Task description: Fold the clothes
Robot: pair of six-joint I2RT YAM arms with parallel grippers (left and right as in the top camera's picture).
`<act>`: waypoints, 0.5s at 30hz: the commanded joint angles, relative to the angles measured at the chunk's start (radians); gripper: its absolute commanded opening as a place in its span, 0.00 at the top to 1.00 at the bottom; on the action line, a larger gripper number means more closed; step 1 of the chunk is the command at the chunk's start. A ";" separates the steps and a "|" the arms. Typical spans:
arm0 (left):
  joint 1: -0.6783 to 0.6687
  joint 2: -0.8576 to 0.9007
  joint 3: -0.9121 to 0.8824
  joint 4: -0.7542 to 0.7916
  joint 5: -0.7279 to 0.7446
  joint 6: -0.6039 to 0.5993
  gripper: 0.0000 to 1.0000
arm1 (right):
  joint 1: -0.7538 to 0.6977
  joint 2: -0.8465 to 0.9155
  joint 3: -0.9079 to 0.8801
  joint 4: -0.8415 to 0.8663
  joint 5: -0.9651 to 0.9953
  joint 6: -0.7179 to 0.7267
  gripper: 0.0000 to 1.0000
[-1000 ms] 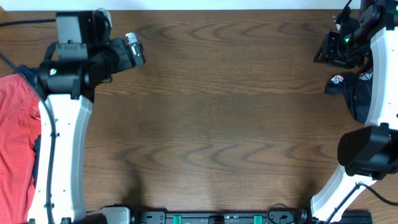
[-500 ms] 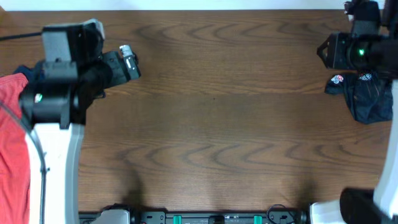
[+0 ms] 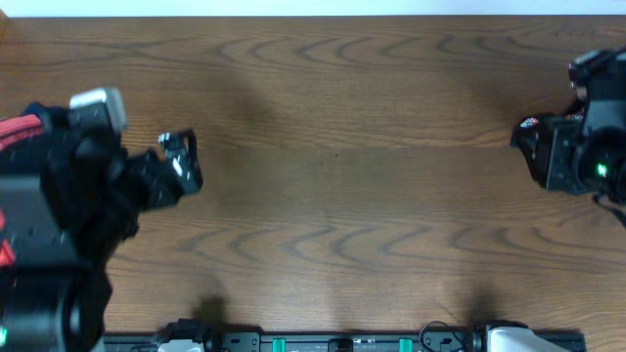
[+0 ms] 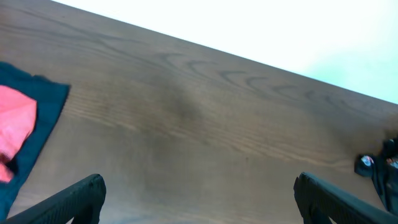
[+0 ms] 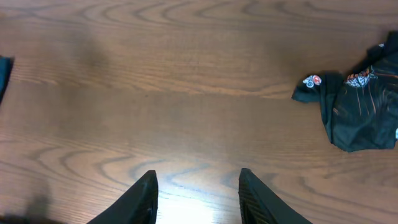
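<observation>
The black jersey (image 5: 357,112) lies crumpled (logos showing) on the table (image 5: 186,74).

**Premises: robotics laboratory workstation**

Wood-grain bench (image 3: 333,196), with a robot arm at the left (image 3: 59,235) and another at the right (image 3: 587,156). Black equipment rail (image 3: 342,343) with green fittings runs along the near edge. Plain white backdrop (image 4: 261,25) beyond the far edge.

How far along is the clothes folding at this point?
Done: no finished fold shows. The black jersey lies crumpled on the right of the table; the red top lies on a navy top at the left. In hand: nothing; the left end effector and right end effector are open and empty. Left: all the folding.
</observation>
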 commanded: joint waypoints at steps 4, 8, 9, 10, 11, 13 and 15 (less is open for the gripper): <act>0.001 -0.093 0.000 -0.085 -0.012 0.010 0.02 | 0.014 -0.105 -0.031 -0.004 -0.014 0.036 0.54; 0.001 -0.122 0.000 -0.147 -0.012 0.010 0.02 | 0.014 -0.159 -0.031 -0.003 -0.013 0.035 0.01; 0.001 -0.125 0.000 -0.160 -0.012 0.010 0.02 | 0.013 -0.167 -0.031 -0.002 -0.013 0.035 0.01; 0.001 -0.126 0.000 -0.175 -0.012 0.010 0.02 | 0.013 -0.175 -0.031 -0.001 -0.013 0.035 0.01; 0.001 -0.126 0.000 -0.188 -0.012 0.010 0.02 | 0.013 -0.180 -0.031 0.000 -0.013 0.035 0.01; 0.001 -0.124 0.000 -0.201 -0.012 0.010 0.02 | 0.013 -0.187 -0.031 -0.001 -0.013 0.035 0.01; 0.001 -0.124 0.000 -0.203 -0.012 0.010 0.02 | 0.013 -0.189 -0.031 -0.002 -0.013 0.035 0.01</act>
